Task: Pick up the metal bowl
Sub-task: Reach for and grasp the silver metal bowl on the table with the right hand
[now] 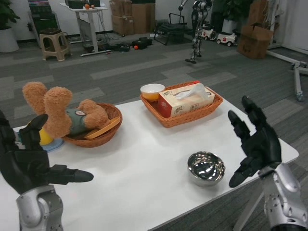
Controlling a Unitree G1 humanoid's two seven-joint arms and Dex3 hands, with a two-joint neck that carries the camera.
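Note:
The shiny metal bowl (206,168) stands upright on the white table (144,163) near its front right edge. My right hand (254,141) hovers just right of the bowl, fingers spread and holding nothing, palm turned toward it, a small gap between them. My left hand (29,161) is raised at the table's front left, fingers apart and empty, far from the bowl.
A round wicker basket (98,127) with a brown teddy bear (62,111) sits at the back left. An orange basket (183,108) holding a tissue box (185,98) and a small white bowl (152,90) stands at the back right. A humanoid robot (197,26) stands far behind.

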